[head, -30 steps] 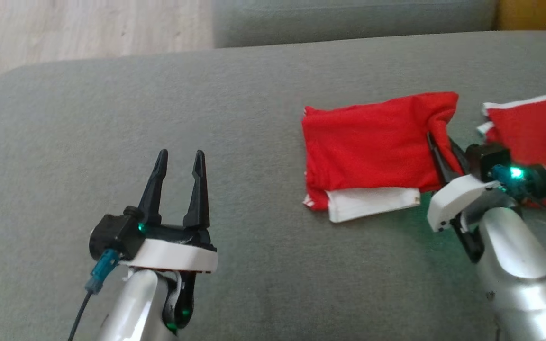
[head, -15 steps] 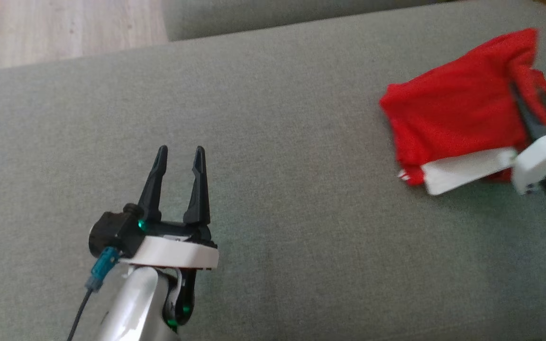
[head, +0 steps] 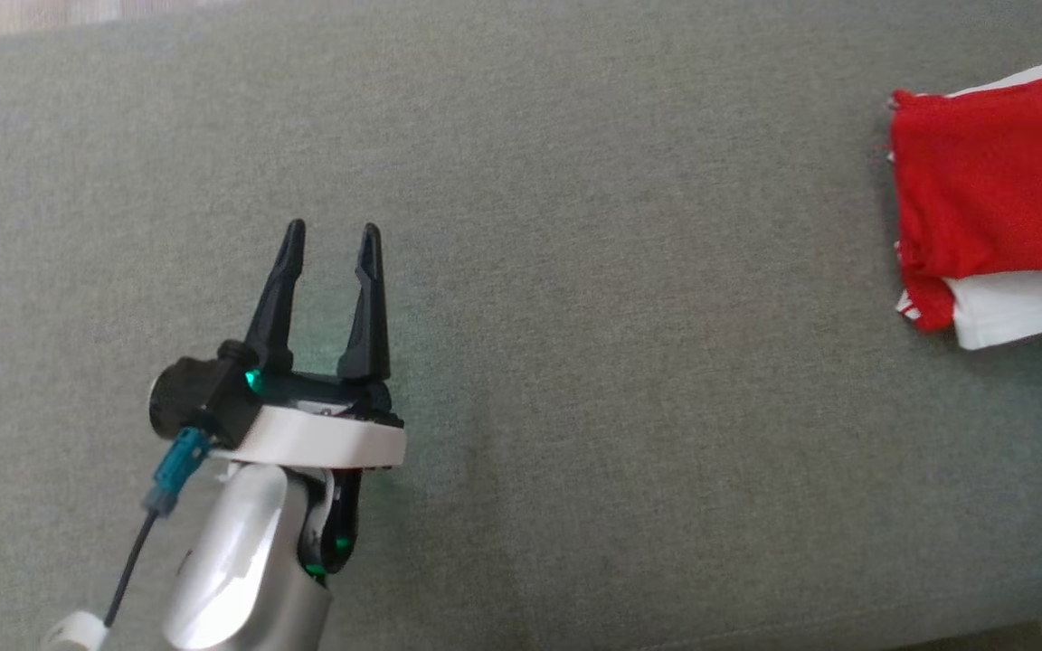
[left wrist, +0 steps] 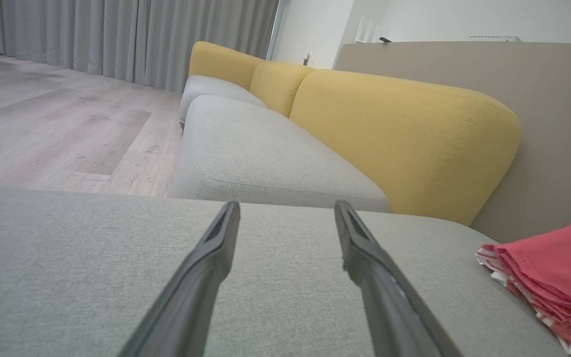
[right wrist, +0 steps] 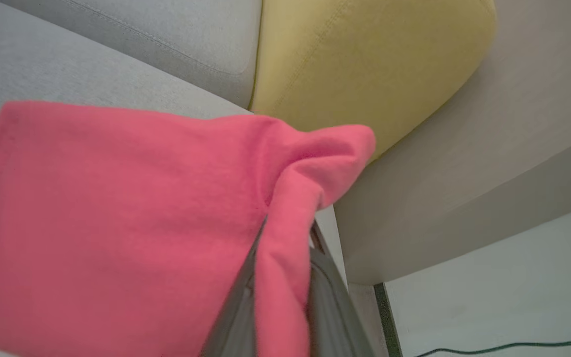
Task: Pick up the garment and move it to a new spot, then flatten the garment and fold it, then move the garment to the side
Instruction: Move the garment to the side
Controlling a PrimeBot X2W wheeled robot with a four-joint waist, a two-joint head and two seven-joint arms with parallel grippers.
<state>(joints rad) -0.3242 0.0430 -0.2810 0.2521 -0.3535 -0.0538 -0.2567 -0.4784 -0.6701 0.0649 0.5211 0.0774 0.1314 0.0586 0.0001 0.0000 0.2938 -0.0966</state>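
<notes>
Hovers left hand at 8 o'clock above grey sofa cushion, fingers apart, empty. Pinches fold of red garment in right hand; garment folded, at 3 o'clock on cushion.

The head camera has swung: the wooden floor has shrunk to a sliver at the top of its view, and the neighbouring cushion has slid out of it. The red garment has itself travelled rightwards across the sofa cushion. It is now well apart from the left gripper, carried by the right gripper pinched on its fold.
</notes>
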